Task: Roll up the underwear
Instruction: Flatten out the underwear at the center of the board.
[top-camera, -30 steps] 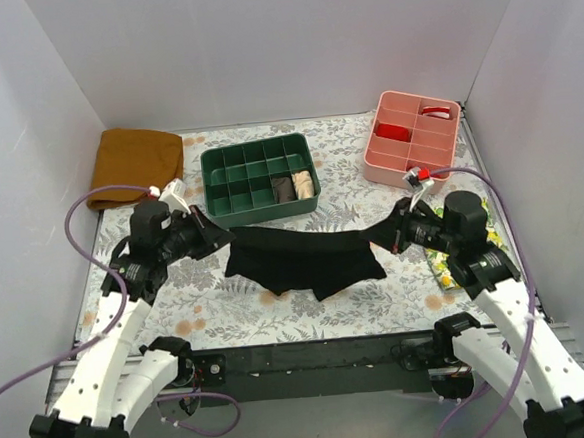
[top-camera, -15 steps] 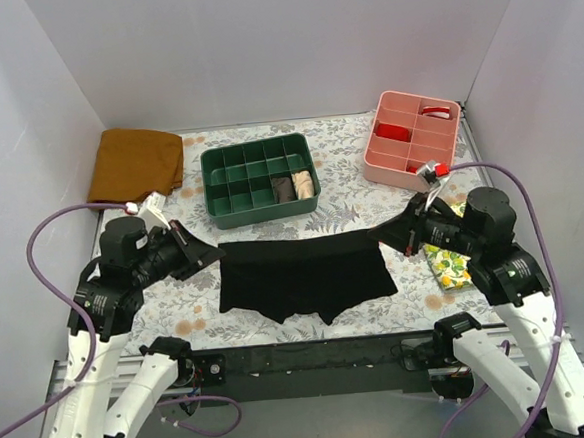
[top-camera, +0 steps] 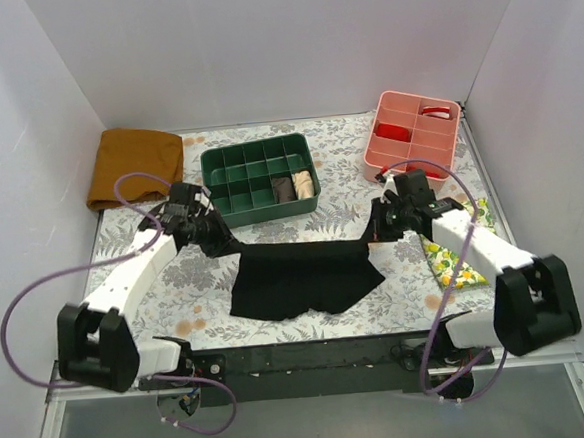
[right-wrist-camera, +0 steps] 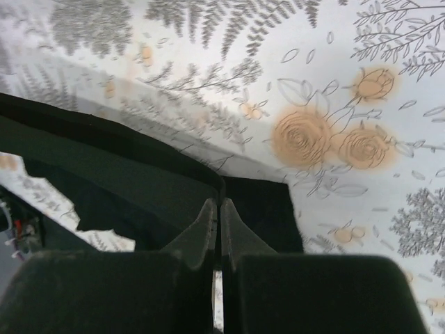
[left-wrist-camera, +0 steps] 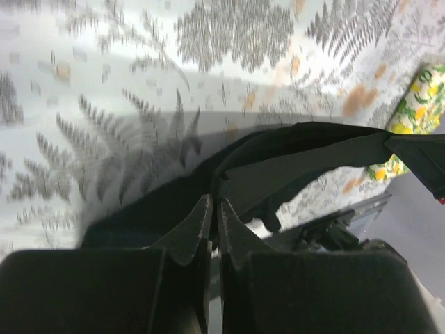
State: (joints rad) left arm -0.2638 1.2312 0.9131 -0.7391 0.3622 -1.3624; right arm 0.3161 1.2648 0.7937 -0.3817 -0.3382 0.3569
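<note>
The left gripper is seen with its two fingers pressed together, and a fold of black fabric is pinched between their tips. The right gripper is likewise closed, with its fingers clamped on the edge of the same garment at a corner. The underwear is held by its far edge between the two grippers, at the left and right corners. That edge is stretched taut well above the floral table cover, while the rest of the fabric is spread on the cover toward the arm bases. A green compartment tray is placed just behind the underwear, with a dark roll and a cream roll in two of its compartments. A lemon-print cloth is laid under the right arm. A pink compartment tray is set at the far right, and a mustard-brown folded cloth at the far left.
</note>
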